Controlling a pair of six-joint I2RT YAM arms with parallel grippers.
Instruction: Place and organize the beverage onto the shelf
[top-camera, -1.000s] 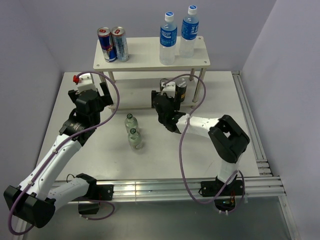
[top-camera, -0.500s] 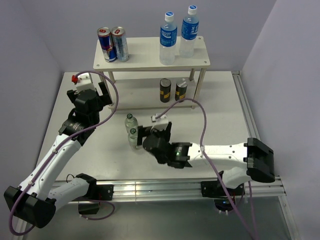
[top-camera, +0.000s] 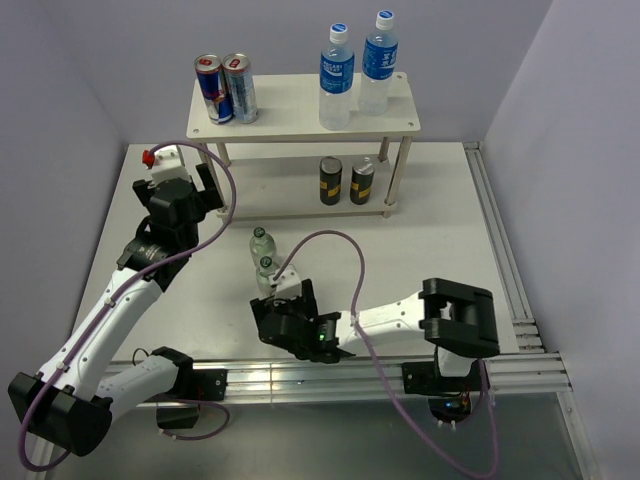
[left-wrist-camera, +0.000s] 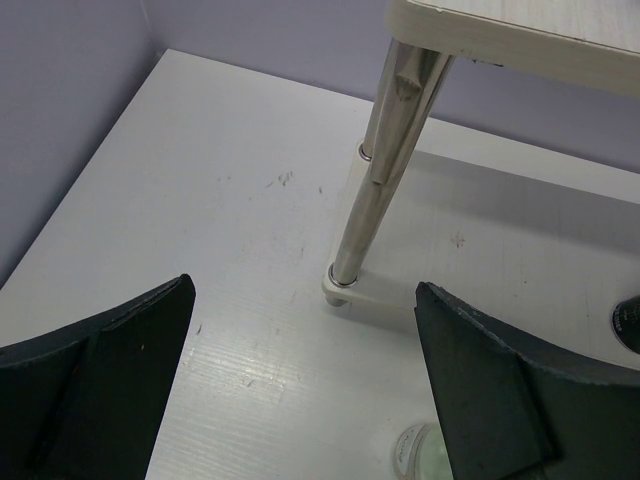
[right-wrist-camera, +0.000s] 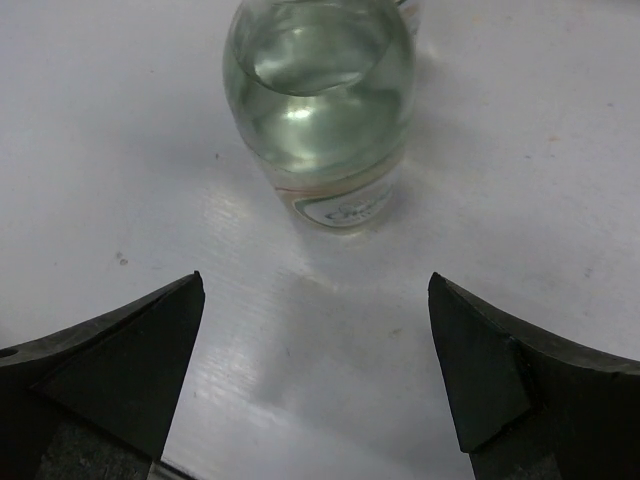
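Eight drinks, four pairs: two clear blue-labelled bottles with white caps stand on the flat top board of the cream-white shelf. Two dark cans with silver tops stand side by side on its lower board. Two small clear green-capped bottles stand close together on the white table in front of the shelf. Two tall slim blue-and-silver cans share the top board's left end. The left gripper hangs spread wide and empty near the shelf's front left leg. The right gripper, equally wide and empty, sits low over the table with the nearer small bottle just ahead of its fingertips, not between them. The right wrist camera shows that bottle's rounded transparent body and pale label but not its cap. The left wrist camera shows the leg as a thin, round, shiny tube, detail lost from overhead.
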